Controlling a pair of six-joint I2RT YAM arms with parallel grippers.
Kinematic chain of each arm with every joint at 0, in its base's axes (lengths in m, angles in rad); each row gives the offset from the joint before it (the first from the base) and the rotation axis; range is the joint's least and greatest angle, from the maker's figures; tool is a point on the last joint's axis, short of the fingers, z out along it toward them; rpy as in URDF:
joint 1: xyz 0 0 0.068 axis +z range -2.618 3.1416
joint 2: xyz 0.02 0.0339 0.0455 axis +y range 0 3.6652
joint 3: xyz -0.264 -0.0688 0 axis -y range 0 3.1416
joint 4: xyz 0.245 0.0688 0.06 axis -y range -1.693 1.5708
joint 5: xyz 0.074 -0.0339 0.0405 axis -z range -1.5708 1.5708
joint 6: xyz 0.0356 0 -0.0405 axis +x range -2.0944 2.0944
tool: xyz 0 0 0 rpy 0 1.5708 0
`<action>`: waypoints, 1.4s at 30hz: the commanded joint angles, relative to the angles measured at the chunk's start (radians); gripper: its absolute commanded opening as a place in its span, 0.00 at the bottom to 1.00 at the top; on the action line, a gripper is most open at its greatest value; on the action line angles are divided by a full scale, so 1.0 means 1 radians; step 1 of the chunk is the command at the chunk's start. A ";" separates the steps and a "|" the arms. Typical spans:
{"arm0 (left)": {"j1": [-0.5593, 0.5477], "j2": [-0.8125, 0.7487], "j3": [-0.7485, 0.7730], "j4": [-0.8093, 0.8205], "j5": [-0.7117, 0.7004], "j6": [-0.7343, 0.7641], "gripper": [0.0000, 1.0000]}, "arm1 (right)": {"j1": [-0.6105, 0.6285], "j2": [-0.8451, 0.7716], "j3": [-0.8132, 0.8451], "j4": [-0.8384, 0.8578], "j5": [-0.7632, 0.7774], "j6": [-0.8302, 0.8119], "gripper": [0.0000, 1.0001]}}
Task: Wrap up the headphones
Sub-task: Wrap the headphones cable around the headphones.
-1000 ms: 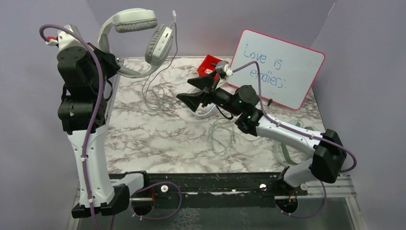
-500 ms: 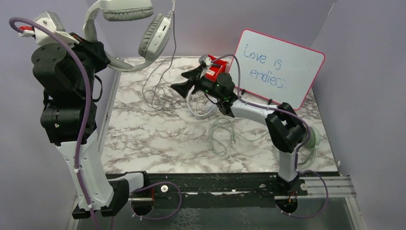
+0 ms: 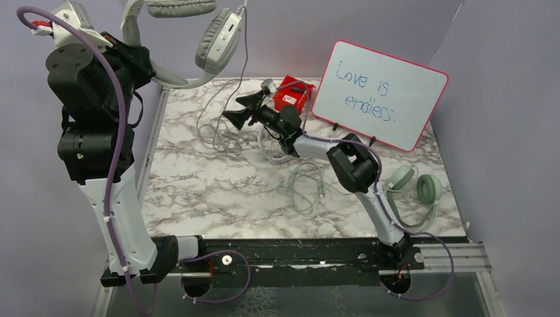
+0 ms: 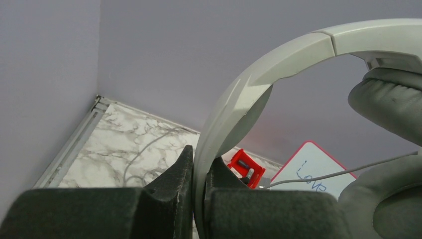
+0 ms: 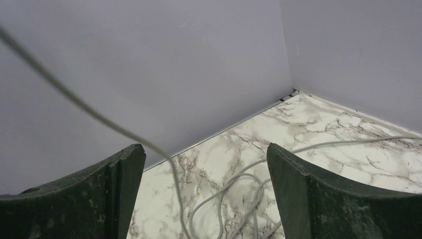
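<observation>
— Pale grey over-ear headphones [image 3: 218, 41] with padded round cups: where are they?
— Up in the air, well above the marble-patterned worktop [image 3: 218, 198]. The left hand [image 4: 199, 167] is clamped tight on their curved plastic headband [image 4: 278, 55], which fills the narrow gap between its black fingers [image 4: 166, 199]. The cups hang just beside that hand.
— And the cord?
— A thin grey cable [image 3: 212, 135] drops from one cup to a loose coil on the worktop, just ahead of the right hand [image 3: 236, 109].
— Does the right hand have it?
— No. Its jaws stand spread wide and grip nothing. The cable slants down through the gap between them, nearer one finger; whether it brushes that finger I cannot tell.
— What else lies near?
— Close by the right hand's wrist sit a small red box [image 3: 290, 96] and a pink-rimmed whiteboard [image 3: 380, 92]. A mint-green pair of headphones [image 3: 416, 191] lies well apart from that hand, by its arm's base, with another loose pale cable [image 3: 307, 188] on the worktop between.
</observation>
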 commanded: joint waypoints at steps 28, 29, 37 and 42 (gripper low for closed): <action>-0.001 0.033 0.087 0.200 -0.020 -0.238 0.00 | 0.116 0.079 -0.051 0.128 0.057 0.221 0.09; -0.001 0.037 0.091 0.202 -0.032 -0.239 0.00 | 0.122 0.063 -0.070 0.114 0.052 0.224 0.04; -0.001 0.035 0.053 0.223 -0.166 -0.236 0.00 | 0.183 -0.155 -0.246 -0.138 -0.013 0.258 0.00; -0.001 0.036 -0.044 0.242 -0.220 -0.192 0.00 | 0.235 -0.302 -0.236 -0.620 -0.078 0.123 0.00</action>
